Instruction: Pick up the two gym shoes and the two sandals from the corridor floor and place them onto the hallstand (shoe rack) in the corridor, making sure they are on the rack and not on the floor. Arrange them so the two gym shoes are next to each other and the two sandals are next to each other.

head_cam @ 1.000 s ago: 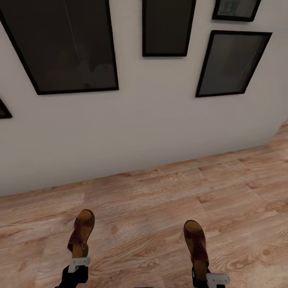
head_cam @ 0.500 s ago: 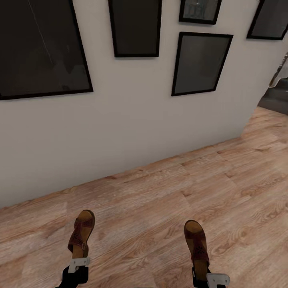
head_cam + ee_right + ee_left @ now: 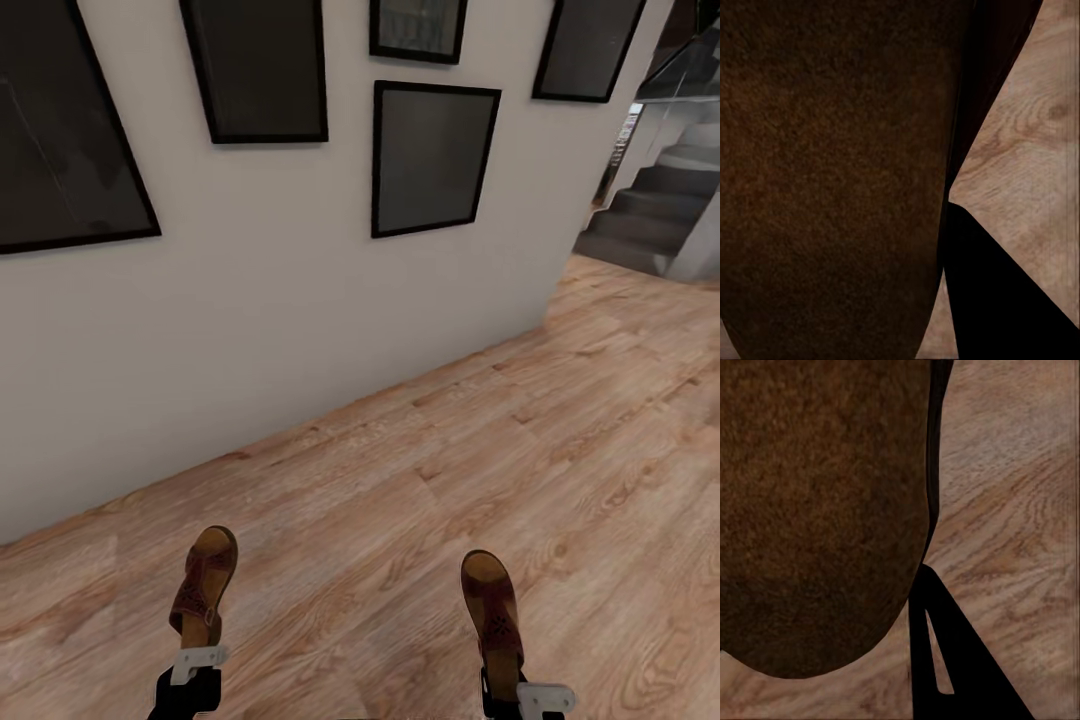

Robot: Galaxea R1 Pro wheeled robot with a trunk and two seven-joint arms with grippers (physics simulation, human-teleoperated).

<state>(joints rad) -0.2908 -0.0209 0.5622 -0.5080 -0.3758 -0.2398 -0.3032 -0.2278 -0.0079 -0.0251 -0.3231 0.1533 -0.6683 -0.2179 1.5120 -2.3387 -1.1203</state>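
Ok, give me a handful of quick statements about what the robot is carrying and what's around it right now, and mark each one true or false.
1. The left tool is shut on a brown sandal. True.
2. The right tool holds a white sneaker. False: it holds the other brown sandal.
3. Both sandals point toe-forward, away from the robot. True.
4. The wall ahead is bare. False: several dark framed pictures hang on it.
5. Grey stairs show at the far right, past the wall's end. True.
6. The floor is grey paving. False: it is light brown wood planks.
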